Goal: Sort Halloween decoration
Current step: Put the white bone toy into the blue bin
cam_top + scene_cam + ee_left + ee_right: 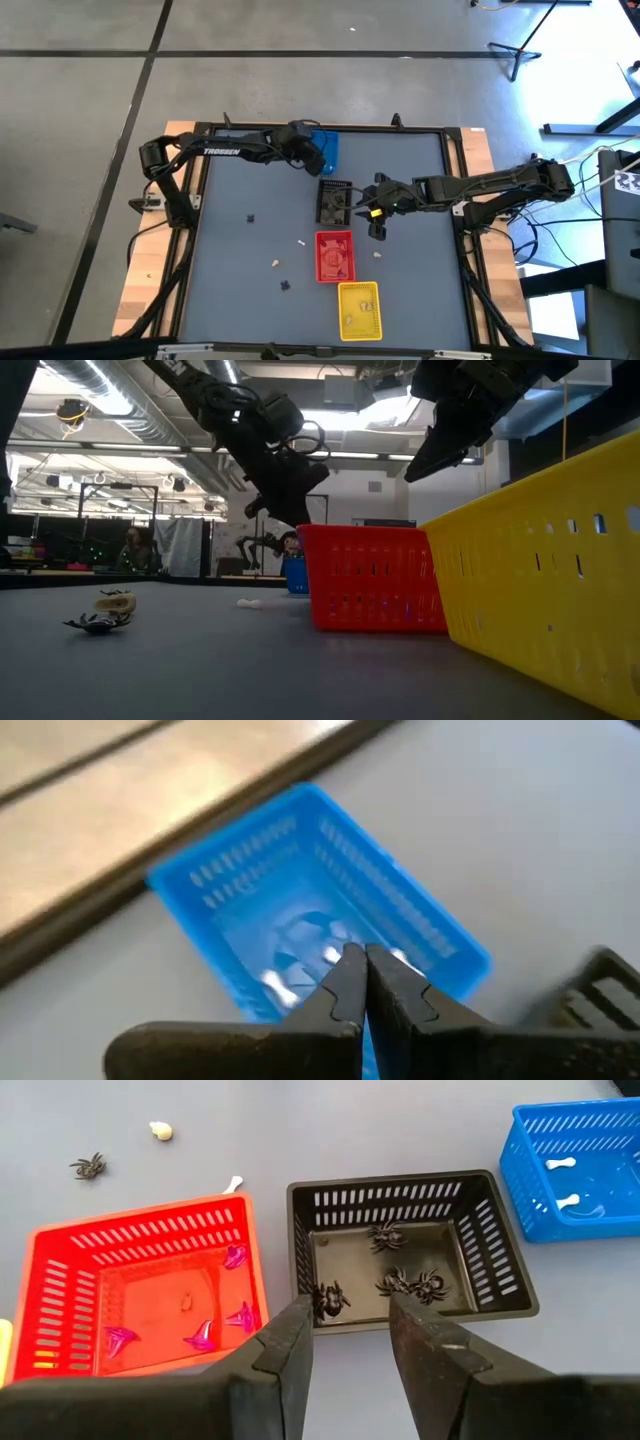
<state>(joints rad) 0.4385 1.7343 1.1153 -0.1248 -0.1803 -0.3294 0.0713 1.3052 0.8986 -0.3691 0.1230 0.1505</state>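
- High view: the black tray (pixel 333 201) is the landmark on the table (pixel 240 250). The left claw (pixel 312 158) hovers over the blue tray (pixel 327 148) just beyond it; the right claw (pixel 368 212) hangs beside its right edge. The red tray (pixel 335 256) and yellow tray (pixel 359 309) follow in a row; loose decorations (pixel 274 263) lie to its left.
- Low view: a dark spider (pixel 96 623) and a cream piece (pixel 115 601) lie on the table.
- Left wrist view: the left claw (pixel 365 960), closed, is above the blue tray (pixel 400 900), which holds white pieces (pixel 275 982).
- Right wrist view: the right claw (pixel 348 1315) stands open, a black spider (pixel 328 1298) at one finger (pixel 288 1342); whether it is gripped cannot be told. More spiders (pixel 412 1283) lie in the black tray (pixel 500 1240).
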